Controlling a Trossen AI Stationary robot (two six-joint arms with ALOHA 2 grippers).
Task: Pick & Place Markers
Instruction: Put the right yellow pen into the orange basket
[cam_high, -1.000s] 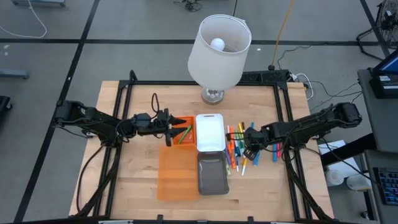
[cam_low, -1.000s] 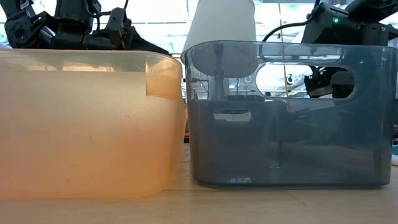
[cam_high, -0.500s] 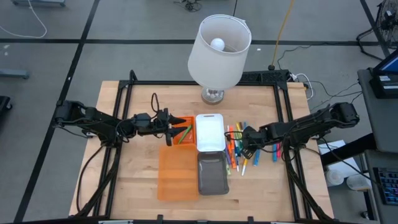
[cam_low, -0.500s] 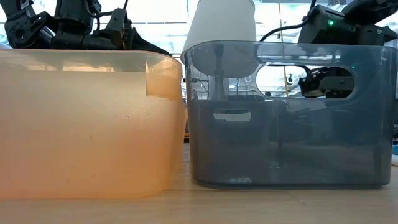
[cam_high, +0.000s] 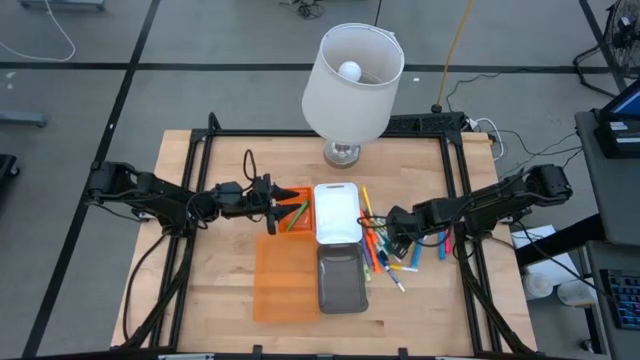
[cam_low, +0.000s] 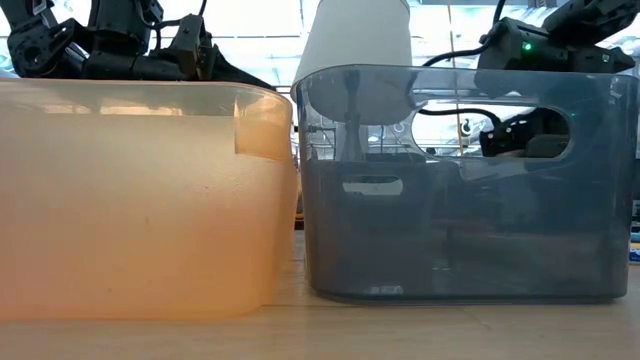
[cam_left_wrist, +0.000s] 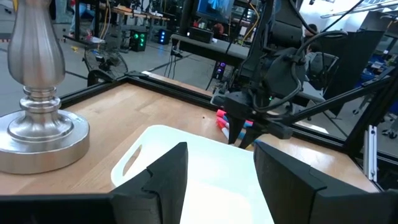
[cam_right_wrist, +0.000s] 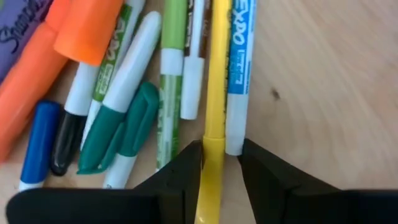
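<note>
Several markers in many colours lie loose on the wooden table, right of the white tray. My right gripper points steeply down into this pile, part open around a yellow marker. Orange, green, teal, black and blue markers lie beside it. My left gripper hangs level over the small orange tray, which holds a green marker. Its fingers stand open with nothing between them. My right gripper has the yellow marker's barrel between its two part-open fingers, coming from above and lying across it. The marker runs on past the fingers toward the table's far edge. The white end of a blue-lettered marker lies against one finger.
A large orange tray and a grey tray stand at the near side, filling the low view. A white-shaded lamp stands at the far middle, its metal foot near the white tray. Black frame rails edge the table.
My right gripper has sunk into the marker pile and rolled a little. The yellow marker has swung so that it now points toward the far edge beside the white tray. A few markers have been pushed out toward the near edge.
</note>
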